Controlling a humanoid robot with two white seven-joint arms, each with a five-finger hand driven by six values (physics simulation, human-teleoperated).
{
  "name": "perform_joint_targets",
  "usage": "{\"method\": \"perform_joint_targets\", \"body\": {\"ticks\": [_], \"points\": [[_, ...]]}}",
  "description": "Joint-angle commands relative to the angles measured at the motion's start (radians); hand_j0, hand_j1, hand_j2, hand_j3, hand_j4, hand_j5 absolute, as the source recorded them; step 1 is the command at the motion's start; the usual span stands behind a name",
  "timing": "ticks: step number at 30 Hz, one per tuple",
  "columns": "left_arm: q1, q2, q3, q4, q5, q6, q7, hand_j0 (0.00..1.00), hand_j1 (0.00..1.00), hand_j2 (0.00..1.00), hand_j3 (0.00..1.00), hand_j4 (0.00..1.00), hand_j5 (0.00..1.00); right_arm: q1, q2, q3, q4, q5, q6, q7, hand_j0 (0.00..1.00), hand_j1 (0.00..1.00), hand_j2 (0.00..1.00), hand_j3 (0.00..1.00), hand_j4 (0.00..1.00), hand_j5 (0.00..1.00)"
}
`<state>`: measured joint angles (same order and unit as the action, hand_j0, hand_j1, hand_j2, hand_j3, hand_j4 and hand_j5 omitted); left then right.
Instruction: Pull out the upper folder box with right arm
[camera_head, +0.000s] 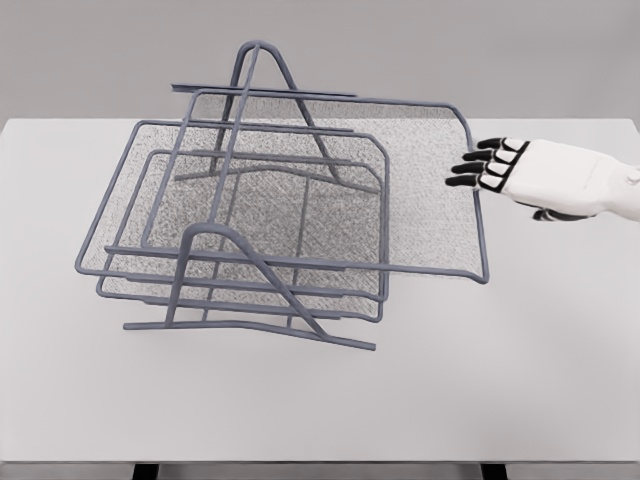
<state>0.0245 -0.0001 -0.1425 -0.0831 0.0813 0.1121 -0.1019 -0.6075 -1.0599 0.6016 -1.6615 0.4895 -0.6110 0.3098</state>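
A grey wire-mesh rack (250, 255) with three stacked trays stands on the white table (420, 400), left of the middle. The upper tray (400, 200) sticks out to the right, well past the two lower trays; its right rim (480, 215) runs from top to bottom near x 480. My right hand (478, 166), white with black fingers, comes in from the right edge. Its fingertips (462, 170) are curled at the upper part of that right rim, touching or hooked over it. I cannot see the left arm.
The two lower trays (240, 280) sit pushed in within the rack's frame. Two arched handles rise from the rack, one at the back (262, 55) and one at the front (225, 238). Bare table surface lies to the right and in front.
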Motion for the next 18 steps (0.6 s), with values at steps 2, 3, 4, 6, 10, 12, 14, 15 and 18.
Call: {"method": "perform_joint_targets", "body": {"ticks": [2, 3, 4, 6, 10, 12, 14, 15, 18], "points": [[0.0, 0.0, 0.0, 0.0, 0.0, 0.0, 0.001, 1.0, 1.0, 1.0, 1.0, 1.0, 1.0, 0.002, -0.006, -0.051, 0.002, -0.023, 0.0, 0.0, 1.0, 1.0, 1.0, 1.0, 1.0, 1.0], [0.0, 0.0, 0.0, 0.0, 0.0, 0.0, -0.001, 1.0, 1.0, 1.0, 1.0, 1.0, 1.0, 0.003, -0.005, -0.059, 0.003, -0.028, 0.0, -0.001, 1.0, 1.0, 1.0, 1.0, 1.0, 1.0], [0.0, 0.0, 0.0, 0.0, 0.0, 0.0, -0.001, 1.0, 1.0, 1.0, 1.0, 1.0, 1.0, 0.008, -0.008, -0.071, 0.005, -0.046, 0.0, -0.001, 1.0, 1.0, 1.0, 1.0, 1.0, 1.0], [0.0, 0.0, 0.0, 0.0, 0.0, 0.0, 0.001, 1.0, 1.0, 1.0, 1.0, 1.0, 1.0, 0.009, -0.009, -0.092, 0.032, -0.129, 0.0, -0.003, 1.0, 1.0, 1.0, 1.0, 1.0, 1.0], [0.0, 0.0, 0.0, 0.0, 0.0, 0.0, -0.001, 1.0, 1.0, 1.0, 1.0, 1.0, 1.0, 0.146, -0.005, -0.287, 0.091, -0.25, 0.0, -0.001, 1.0, 1.0, 1.0, 1.0, 1.0, 1.0], [0.0, 0.0, 0.0, 0.0, 0.0, 0.0, 0.001, 1.0, 1.0, 1.0, 1.0, 1.0, 1.0, 0.15, -0.006, -0.319, 0.098, -0.269, 0.0, -0.002, 1.0, 1.0, 1.0, 1.0, 1.0, 1.0], [0.0, 0.0, 0.0, 0.0, 0.0, 0.0, 0.001, 1.0, 1.0, 1.0, 1.0, 1.0, 1.0, 0.16, -0.008, -0.324, 0.105, -0.289, 0.0, -0.001, 1.0, 1.0, 1.0, 1.0, 1.0, 1.0], [0.0, 0.0, 0.0, 0.0, 0.0, 0.0, -0.001, 1.0, 1.0, 1.0, 1.0, 1.0, 1.0, 0.166, -0.002, -0.324, 0.106, -0.287, 0.0, -0.001, 1.0, 1.0, 1.0, 1.0, 1.0, 1.0], [0.0, 0.0, 0.0, 0.0, 0.0, 0.0, 0.001, 1.0, 1.0, 1.0, 1.0, 1.0, 1.0, 0.198, 0.024, -0.324, 0.106, -0.298, 0.0, -0.001, 1.0, 1.0, 1.0, 1.0, 1.0, 1.0]]}}
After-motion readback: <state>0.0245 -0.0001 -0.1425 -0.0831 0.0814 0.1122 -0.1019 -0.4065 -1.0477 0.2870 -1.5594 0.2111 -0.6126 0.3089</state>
